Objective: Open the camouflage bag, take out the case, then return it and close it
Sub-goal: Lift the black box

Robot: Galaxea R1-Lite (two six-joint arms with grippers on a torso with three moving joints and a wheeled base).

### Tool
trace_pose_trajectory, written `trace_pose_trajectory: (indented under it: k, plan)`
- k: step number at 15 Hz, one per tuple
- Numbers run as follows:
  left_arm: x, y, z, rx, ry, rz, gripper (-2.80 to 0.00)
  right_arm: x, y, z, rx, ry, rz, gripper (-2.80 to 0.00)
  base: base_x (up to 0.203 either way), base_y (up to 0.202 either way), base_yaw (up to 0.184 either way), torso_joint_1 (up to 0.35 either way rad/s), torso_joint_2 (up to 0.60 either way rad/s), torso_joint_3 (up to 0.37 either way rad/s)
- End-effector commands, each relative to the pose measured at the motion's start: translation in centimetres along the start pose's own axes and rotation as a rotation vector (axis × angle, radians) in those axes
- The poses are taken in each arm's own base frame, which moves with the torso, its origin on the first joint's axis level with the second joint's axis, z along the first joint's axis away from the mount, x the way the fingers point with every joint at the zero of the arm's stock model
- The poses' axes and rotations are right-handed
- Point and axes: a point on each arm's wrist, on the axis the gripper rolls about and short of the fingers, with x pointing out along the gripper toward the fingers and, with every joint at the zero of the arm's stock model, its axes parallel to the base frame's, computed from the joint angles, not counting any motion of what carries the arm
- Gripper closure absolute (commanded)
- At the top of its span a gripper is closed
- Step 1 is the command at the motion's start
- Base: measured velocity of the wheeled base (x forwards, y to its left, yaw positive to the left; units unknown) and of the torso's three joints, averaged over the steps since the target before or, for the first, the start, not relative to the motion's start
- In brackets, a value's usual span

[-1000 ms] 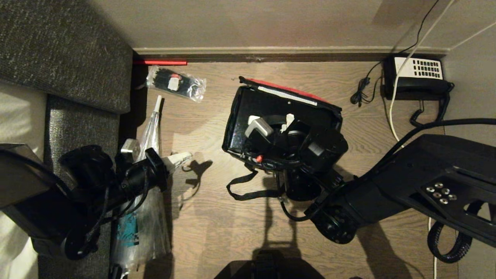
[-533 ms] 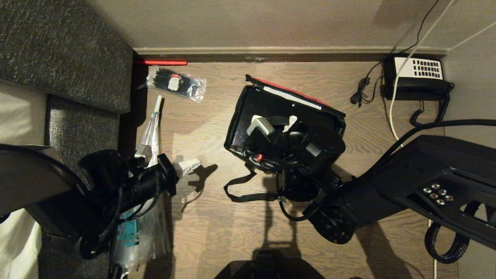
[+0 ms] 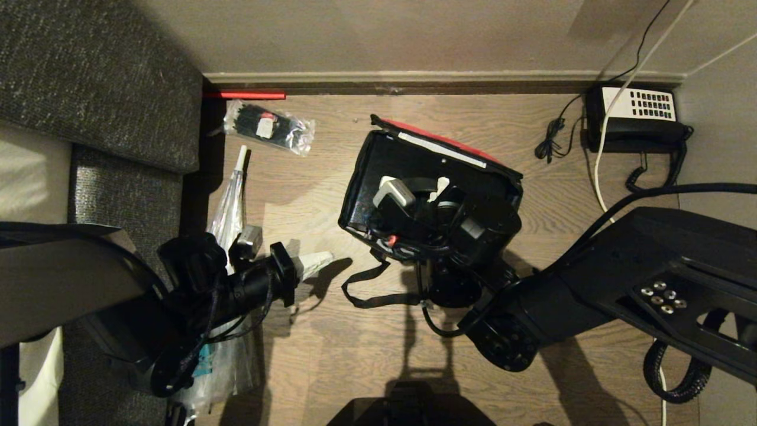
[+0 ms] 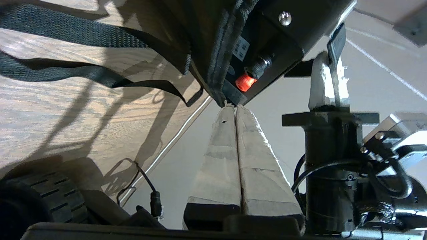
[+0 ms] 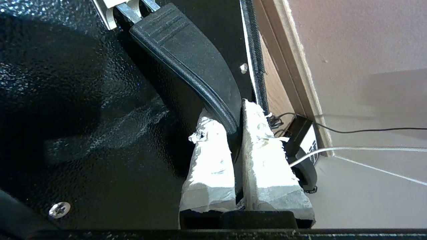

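No legible writing. The right gripper [image 5: 235,133] pinches the handle [image 5: 186,63] of the case [image 3: 426,177], directly beneath it inside the camouflage bag [image 3: 449,137]; the head view and the left wrist view show the red button [image 4: 244,82]. The left gripper [image 4: 236,113], pressed together, points toward it.

1. The case [image 3: 378,177] is a glossy black rigid box sitting in the middle of the wooden floor, skewed to the wall, its speckled top face up, with a curved black carry handle [image 5: 190,60] and a small red button [image 4: 242,82] on one side.
2. The camouflage bag [image 3: 449,135] shows only as a red edge behind the case, with black strap handles [image 3: 369,287] trailing loose on the floor.
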Motion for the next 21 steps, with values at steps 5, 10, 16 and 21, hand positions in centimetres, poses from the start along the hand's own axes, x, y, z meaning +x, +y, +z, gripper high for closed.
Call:
trace_pose_trajectory:
  k: [5,10,16,21]
  plan:
    - [1.0,1.3,-0.3,0.092,0.02,0.011,0.0,0.3,-0.2,0.2,0.024,0.005,-0.012,0.0,0.0,0.0,0.0,0.0,0.0,0.0]
    - [0.4,1.1,0.8,0.137,-0.02,0.008,0.0,0.3,-0.7,0.2,0.05,0.007,-0.014,0.0,0.0,0.0,0.0,0.0,0.0,0.0]
    - [0.7,0.5,3.0,0.171,-0.073,-0.033,0.0,0.1,-1.2,0.4,0.065,0.005,-0.012,0.0,0.0,0.0,0.0,0.0,0.0,0.0]
    - [2.4,0.7,2.4,0.176,-0.013,-0.067,0.0,-0.1,-1.0,0.8,0.066,-0.002,-0.001,0.0,0.0,0.0,0.0,0.0,0.0,0.0]
